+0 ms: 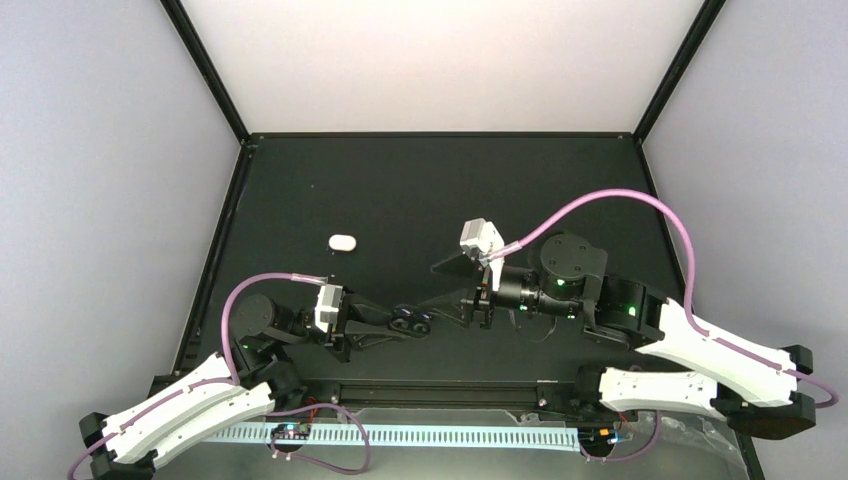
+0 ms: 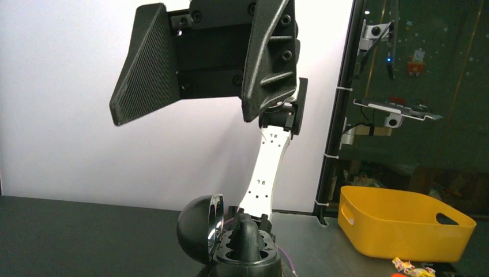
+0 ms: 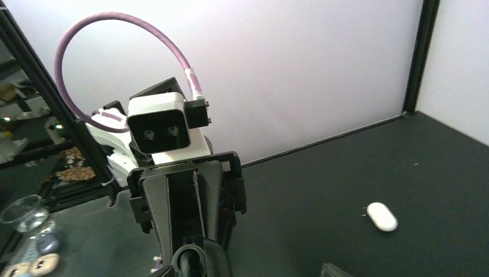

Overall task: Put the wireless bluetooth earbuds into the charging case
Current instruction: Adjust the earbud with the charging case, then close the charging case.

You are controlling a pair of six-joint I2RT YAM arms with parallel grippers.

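A black charging case (image 1: 410,322) stands open near the table's front. My left gripper (image 1: 393,324) is shut on it. In the left wrist view its domed lid (image 2: 197,226) tips left beside the socketed base (image 2: 245,257). My right gripper (image 1: 442,292) hovers just right of the case, facing it. Its two black fingers (image 2: 145,63) spread wide above the case with nothing between them, so my right gripper (image 2: 183,115) is open. The right wrist view looks down my left gripper's closed fingers (image 3: 185,199). I cannot make out any earbuds.
A shut white oval case (image 1: 343,242) lies alone on the black mat, also in the right wrist view as a white case (image 3: 382,216). A yellow bin (image 2: 403,222) sits beyond the table's front edge. Black frame posts stand at the mat's corners.
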